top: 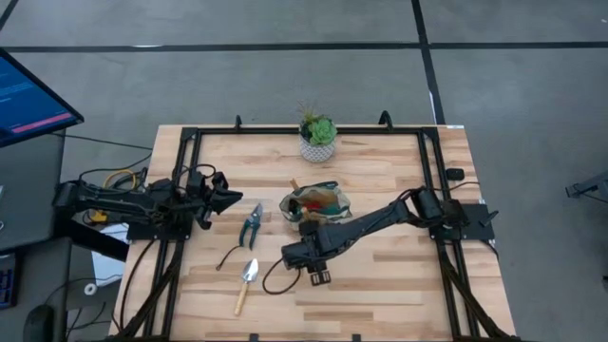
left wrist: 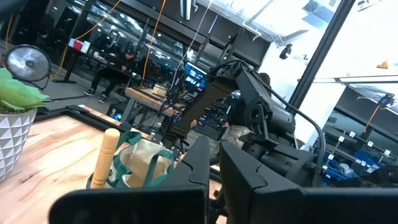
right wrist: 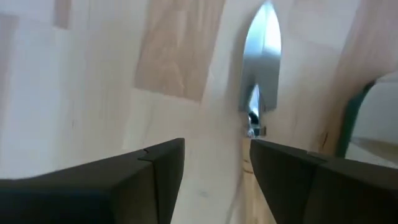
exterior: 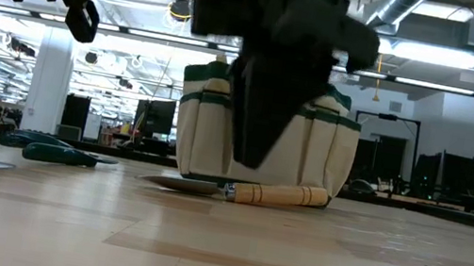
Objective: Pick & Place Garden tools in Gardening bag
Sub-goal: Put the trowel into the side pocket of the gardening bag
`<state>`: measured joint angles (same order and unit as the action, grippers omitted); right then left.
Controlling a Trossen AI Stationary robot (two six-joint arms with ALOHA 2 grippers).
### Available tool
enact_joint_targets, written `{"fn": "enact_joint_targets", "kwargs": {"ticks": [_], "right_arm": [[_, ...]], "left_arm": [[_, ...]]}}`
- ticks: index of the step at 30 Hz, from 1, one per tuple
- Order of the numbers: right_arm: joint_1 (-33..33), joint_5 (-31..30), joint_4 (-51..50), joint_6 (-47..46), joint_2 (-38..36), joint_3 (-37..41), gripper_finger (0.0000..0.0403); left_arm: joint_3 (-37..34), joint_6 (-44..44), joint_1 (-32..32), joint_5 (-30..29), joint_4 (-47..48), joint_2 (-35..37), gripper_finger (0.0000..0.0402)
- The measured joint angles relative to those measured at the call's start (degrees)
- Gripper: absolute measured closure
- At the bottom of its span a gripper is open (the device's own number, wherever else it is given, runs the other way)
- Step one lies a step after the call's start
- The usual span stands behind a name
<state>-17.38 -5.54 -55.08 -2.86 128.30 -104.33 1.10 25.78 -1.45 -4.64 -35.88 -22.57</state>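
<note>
The tan gardening bag [top: 316, 204] with green trim stands mid-table and also shows in the low view [exterior: 339, 149]. A wooden handle [left wrist: 109, 155] sticks up out of it, and a red-and-black item [top: 325, 199] lies inside. A silver-bladed trowel [top: 246, 281] lies flat on the table near the front, its blade [right wrist: 261, 59] ahead of my right gripper. Pruning shears [top: 252, 224] with a thin black cord lie left of the bag. My right gripper [right wrist: 217, 168] is open and empty, hanging above the trowel in front of the bag. My left gripper [top: 224, 195] is shut and waits at the left.
A green plant in a white pot [top: 318, 140] stands at the table's far edge. A black frame [top: 190, 180] runs along the left, right and far sides. Bare wood [top: 399, 285] lies at the near right. A monitor [top: 28, 100] stands off the table's left.
</note>
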Motion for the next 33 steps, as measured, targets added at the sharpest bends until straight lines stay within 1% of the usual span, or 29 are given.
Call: {"fn": "enact_joint_targets", "kwargs": {"ticks": [2,8,10,13,21,23,25,29,33], "right_arm": [[0.41,0.25,1.63,0.15,0.67,-0.15,0.0227],[1.86,1.4,1.15,1.05,1.42,-0.13,0.0227],[2.21,2.67,1.54,2.39,1.41,0.06,0.0227],[2.24,2.67,2.96,3.51,1.31,1.74,0.0227],[2.52,4.23,3.42,2.41,1.3,5.18,0.0236],[2.43,4.19,3.51,1.75,1.3,5.18,0.0247],[2.39,4.2,3.49,0.46,1.3,5.13,0.0272],[2.33,4.28,3.27,-0.81,1.3,4.88,0.035],[1.92,4.1,4.44,-3.7,1.3,4.85,0.0348]], "left_arm": [[0.0,0.0,0.01,0.0,-0.08,0.0,0.0394],[0.01,0.0,0.0,0.01,-0.24,0.0,0.0394],[0.01,0.0,0.01,0.0,-0.22,0.0,0.0394],[0.0,0.0,0.01,0.0,-0.24,0.0,0.0394],[0.01,0.0,0.0,0.01,-0.23,0.0,0.0394],[0.0,0.0,0.0,0.0,-0.24,0.0,0.0394],[0.0,0.0,0.0,0.0,-0.22,0.0,0.0394],[0.0,0.0,0.01,0.01,-0.22,0.0,0.0394],[0.0,0.0,0.02,0.01,-0.22,0.0,0.0394]]}}
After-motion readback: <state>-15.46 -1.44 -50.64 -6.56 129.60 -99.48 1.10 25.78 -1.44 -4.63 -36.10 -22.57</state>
